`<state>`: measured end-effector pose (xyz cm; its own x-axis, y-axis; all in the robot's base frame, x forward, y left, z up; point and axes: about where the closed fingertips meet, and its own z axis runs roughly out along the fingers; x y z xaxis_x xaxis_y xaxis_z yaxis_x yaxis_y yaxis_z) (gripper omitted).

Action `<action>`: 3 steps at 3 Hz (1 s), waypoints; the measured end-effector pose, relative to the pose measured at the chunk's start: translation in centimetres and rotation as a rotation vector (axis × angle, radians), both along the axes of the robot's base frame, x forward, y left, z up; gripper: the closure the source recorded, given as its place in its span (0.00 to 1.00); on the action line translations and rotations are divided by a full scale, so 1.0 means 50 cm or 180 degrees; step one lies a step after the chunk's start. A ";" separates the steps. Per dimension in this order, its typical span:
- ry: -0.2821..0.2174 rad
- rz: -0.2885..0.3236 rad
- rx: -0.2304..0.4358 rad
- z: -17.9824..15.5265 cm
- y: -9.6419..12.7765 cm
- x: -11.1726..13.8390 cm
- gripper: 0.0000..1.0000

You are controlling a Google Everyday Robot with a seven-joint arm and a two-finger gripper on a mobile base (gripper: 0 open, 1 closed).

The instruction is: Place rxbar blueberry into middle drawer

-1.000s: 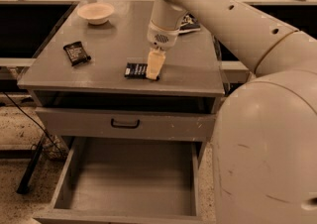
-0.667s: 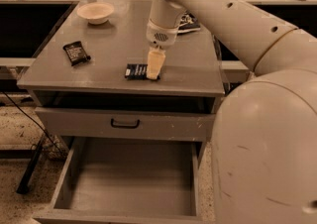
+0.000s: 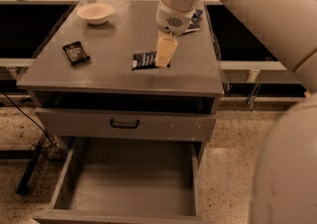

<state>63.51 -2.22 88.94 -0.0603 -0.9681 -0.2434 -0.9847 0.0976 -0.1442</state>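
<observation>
Navy rxbar blueberry [image 3: 144,60], white text, held above cabinet top [image 3: 114,39] — jaws over its end, gripping it

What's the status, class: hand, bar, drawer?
Hand holding rxbar blueberry above cabinet. Middle drawer open below. Nothing seen in the way.

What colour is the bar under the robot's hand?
Dark navy bar with white writing, in the camera view. The end effector covers its right end.

One camera, set high and near, looks steeply down at the bench [image 3: 99,72] and the open middle drawer [image 3: 129,178]; the gripper [image 3: 165,57] sits mid-frame, low over the bench top
</observation>
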 end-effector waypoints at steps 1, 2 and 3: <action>-0.0368 -0.0096 0.0065 0.076 -0.058 -0.057 1.00; -0.0672 -0.0203 0.0199 0.115 -0.128 -0.148 1.00; -0.0735 -0.0400 0.0332 0.092 -0.217 -0.225 1.00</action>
